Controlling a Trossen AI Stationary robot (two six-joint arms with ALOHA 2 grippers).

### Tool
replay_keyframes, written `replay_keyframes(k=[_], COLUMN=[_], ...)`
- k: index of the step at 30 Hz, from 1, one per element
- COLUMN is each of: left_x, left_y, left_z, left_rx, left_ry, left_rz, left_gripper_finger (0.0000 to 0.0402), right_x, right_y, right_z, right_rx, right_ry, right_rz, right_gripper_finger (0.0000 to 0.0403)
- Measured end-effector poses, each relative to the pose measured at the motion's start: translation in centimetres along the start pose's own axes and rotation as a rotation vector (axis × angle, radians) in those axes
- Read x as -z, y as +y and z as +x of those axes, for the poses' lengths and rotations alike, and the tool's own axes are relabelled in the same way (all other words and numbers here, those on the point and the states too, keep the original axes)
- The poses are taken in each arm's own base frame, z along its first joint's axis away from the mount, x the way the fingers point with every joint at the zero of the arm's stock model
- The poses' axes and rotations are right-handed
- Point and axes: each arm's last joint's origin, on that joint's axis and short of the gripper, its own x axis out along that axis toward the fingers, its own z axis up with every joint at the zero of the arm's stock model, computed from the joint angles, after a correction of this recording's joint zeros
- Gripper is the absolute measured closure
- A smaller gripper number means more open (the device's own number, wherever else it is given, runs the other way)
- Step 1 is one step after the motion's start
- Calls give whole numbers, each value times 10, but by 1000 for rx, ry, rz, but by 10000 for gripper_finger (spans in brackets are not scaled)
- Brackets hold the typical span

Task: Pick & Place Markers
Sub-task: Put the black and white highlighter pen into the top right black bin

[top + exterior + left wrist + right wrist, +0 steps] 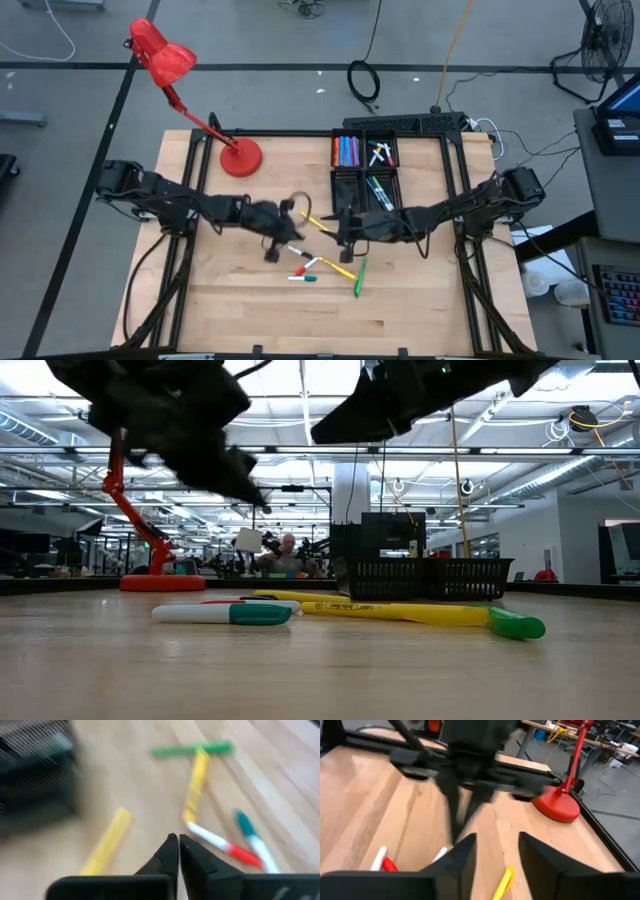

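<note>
We list, nearest in the low view: a white marker with teal cap (222,614) and a yellow marker with a green marker across its end lying loose at mid-frame on the wooden surface (240,300), its lower half bare; the yellow barrel's print is unreadable. Left end effector (179,839): fingers together, empty. Right end effector (496,845): fingers apart, empty. Farther, upper centre: black tray (365,170) holding sorted markers (345,152); red lamp (240,157).

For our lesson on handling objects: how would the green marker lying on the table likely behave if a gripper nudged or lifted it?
The green marker looks round and slim, so a sideways nudge would probably roll it. It looks straight and rigid, so likely stiff when lifted. Being small, probably light.
</note>
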Motion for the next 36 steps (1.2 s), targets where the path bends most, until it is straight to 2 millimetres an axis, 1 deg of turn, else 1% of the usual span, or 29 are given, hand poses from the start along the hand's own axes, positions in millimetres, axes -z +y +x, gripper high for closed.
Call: replay_keyframes(k=[4,7,9,11,14,17,19,22,25,28,32,33,36], left_x=[12,16,20,23,32,39,45,54,61,64,64,64,61], left_y=[-27,-45,-52,-52,-50,-42,-36,-27,-20,-16,-15,-15,-15], left_z=[7,13,18,24,35,47,53,62,68,70,70,70,67], left_rx=[59,30,-25,-77,-90,-87,-68,-24,21,46,48,49,48], left_ry=[132,160,184,189,230,231,246,268,287,292,286,285,272], left_rz=[-71,-32,7,35,57,29,8,-53,-114,-132,-125,-119,-107], left_gripper_finger=[330,282,250,221,191,174,170,177,204,256,354,363,363], right_x=[-3,-3,-3,-4,-4,-4,-4,-3,-4,-3,-3,-2,0], right_y=[2,2,2,2,2,2,2,2,2,2,3,3,3], right_z=[-1,-1,-1,-1,-1,-1,-1,-1,-1,-1,-1,-1,-1], right_rx=[-5,-5,-4,-3,-3,-3,-3,-3,-3,-5,-6,-7,-8], right_ry=[-30,-31,-33,-39,-41,-42,-39,-37,-37,-37,-28,-24,-3], right_rz=[7,8,9,12,13,14,12,12,12,15,17,16,6], right_gripper_finger=[216,197,189,185,184,187,189,189,188,188,192,192,192])
